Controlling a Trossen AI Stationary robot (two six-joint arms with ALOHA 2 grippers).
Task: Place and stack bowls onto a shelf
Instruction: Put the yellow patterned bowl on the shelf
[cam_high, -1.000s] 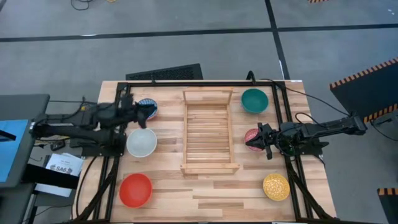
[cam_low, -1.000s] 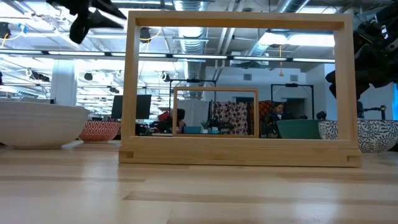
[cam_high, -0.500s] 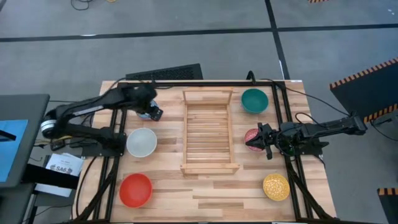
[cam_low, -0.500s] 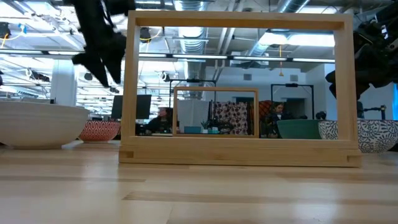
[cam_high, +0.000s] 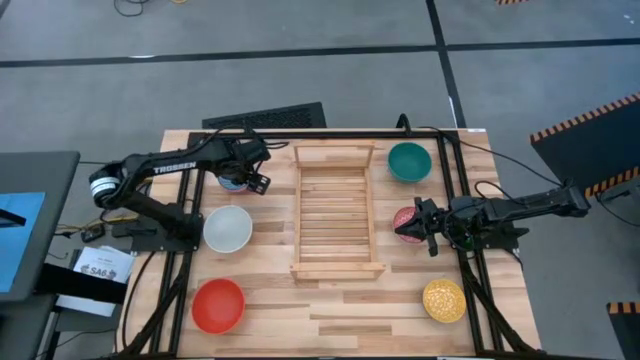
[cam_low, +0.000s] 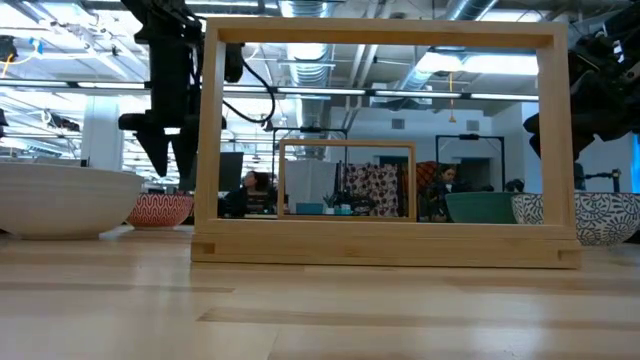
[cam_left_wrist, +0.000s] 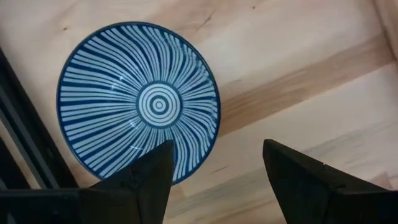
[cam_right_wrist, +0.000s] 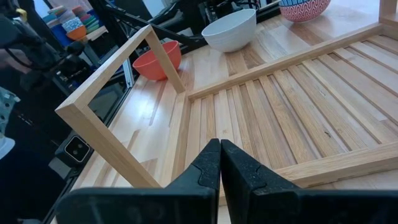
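The blue-patterned bowl (cam_left_wrist: 138, 102) rests on its base at the table's far left (cam_high: 233, 176). My left gripper (cam_left_wrist: 217, 147) hangs open a little above it, pointing down (cam_low: 165, 168). One finger is over the bowl's rim and the other is outside it. The wooden shelf (cam_high: 337, 212) lies in the table's middle with nothing on it. My right gripper (cam_high: 408, 230) waits shut over the pink speckled bowl (cam_high: 402, 216), right of the shelf. Its fingers (cam_right_wrist: 220, 146) face across the slats.
A white bowl (cam_high: 228, 229) and a red bowl (cam_high: 218, 305) stand left of the shelf. A teal bowl (cam_high: 409, 161) and a yellow bowl (cam_high: 443, 300) stand right of it. Black frame rails (cam_high: 190, 250) run along the table's sides.
My left gripper has come down from high above the table toward the blue-patterned bowl. It has tipped until its fingers point straight down over the bowl's rim. The bowls have stayed where they were.
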